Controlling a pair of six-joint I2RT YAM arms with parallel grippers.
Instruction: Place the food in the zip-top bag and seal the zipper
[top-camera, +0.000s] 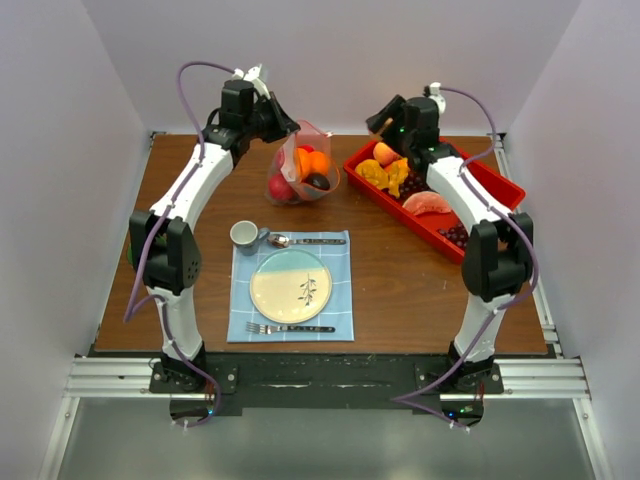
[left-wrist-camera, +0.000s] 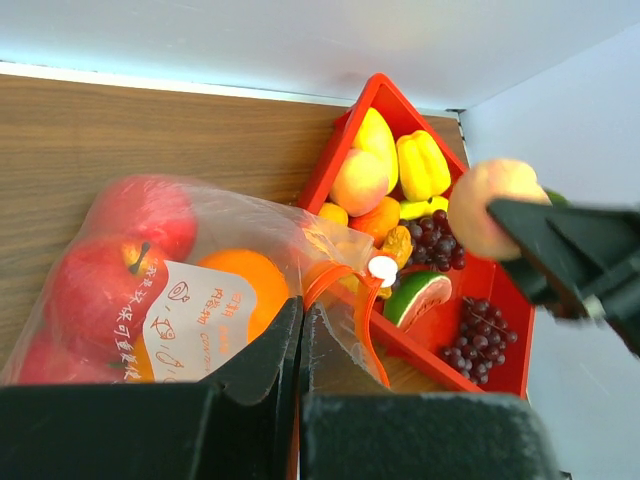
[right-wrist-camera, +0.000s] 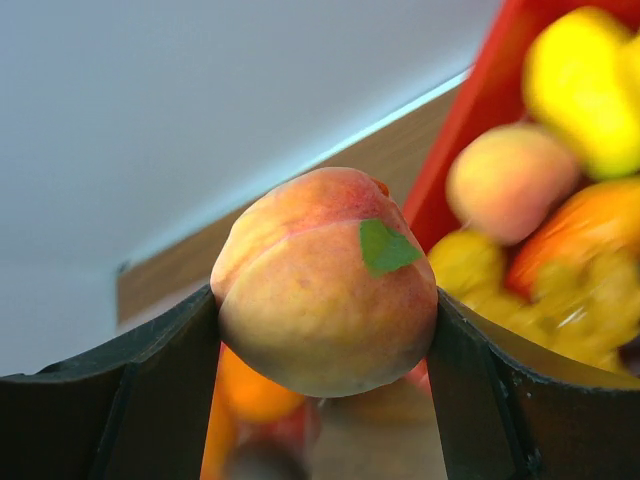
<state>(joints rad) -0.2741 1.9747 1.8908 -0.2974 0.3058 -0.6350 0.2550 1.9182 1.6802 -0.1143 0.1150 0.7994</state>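
The right gripper (right-wrist-camera: 325, 335) clamps a peach (right-wrist-camera: 310, 270) near the red tray (left-wrist-camera: 375, 95) — the left gripper (left-wrist-camera: 300, 335) pinches the zip-top bag (left-wrist-camera: 230, 215), apples (left-wrist-camera: 95, 280) inside.

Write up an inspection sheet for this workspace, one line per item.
Surface: brown wooden table, no spills seen.
Job's things: zip-top bag lifted at its mouth, apples and an orange inside, zipper open; peach held above the red tray, where more fruit remains.
Clutter: placemat with plate, cup, spoon and fork.
Grippers: left gripper shut on the bag's mouth; right gripper shut on the peach.
Cables: purple cables looping along both arms, clear of the fruit.
Surroundings: plain walls on three sides; metal rail at the near edge.
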